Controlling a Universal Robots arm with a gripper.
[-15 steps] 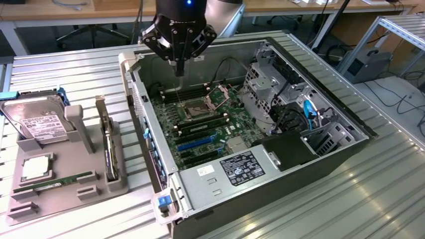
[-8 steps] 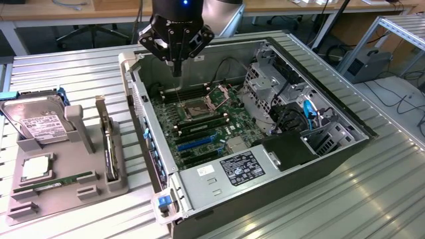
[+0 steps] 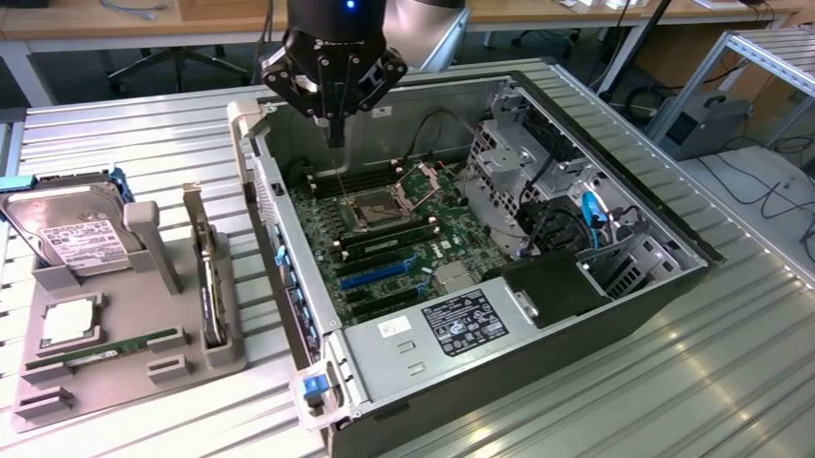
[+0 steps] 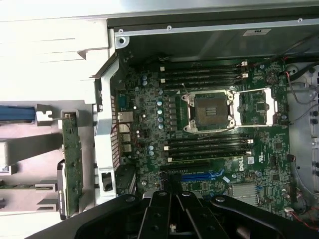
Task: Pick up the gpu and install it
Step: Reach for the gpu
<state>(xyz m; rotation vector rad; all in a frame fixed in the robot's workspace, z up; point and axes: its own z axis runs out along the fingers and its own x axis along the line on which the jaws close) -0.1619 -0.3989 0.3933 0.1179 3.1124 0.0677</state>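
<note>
Currently, by descending size:

Table (image 3: 713,382): ribbed metal top, bearing all items below.

Computer case (image 3: 637,286): laid on its side, open upward, at the middle and the exterior view's right.

Motherboard (image 3: 440,239): flat on the case floor, processor socket open, memory slots empty.

Holder (image 3: 143,239): grey parts rack just beside the case, on the exterior view's left; carries a hard drive (image 3: 71,234) at its far end.

Gripper (image 3: 336,136): raised over the far-left part of the motherboard, pointing down; fingers clenched together on nothing, also seen from above in the wrist view (image 4: 170,199).

Gpu (image 3: 214,286): not yet picked up; stood on edge in the holder's slot nearest the case, untouched; seen as a green board with a metal bracket in the wrist view (image 4: 72,159).

Blue slot (image 3: 376,274): expansion slot on the near-left part of the motherboard, unoccupied.

Gpu long axis: near to far, roughly parallel to the case's left wall.

Gpu from gripper: to the exterior view's left and nearer, lower down, outside the case with the left wall between; well apart, no contact.

Judged crux: sideways crossing over that wall, jaws then set across the thin upper edge of the card.
</note>
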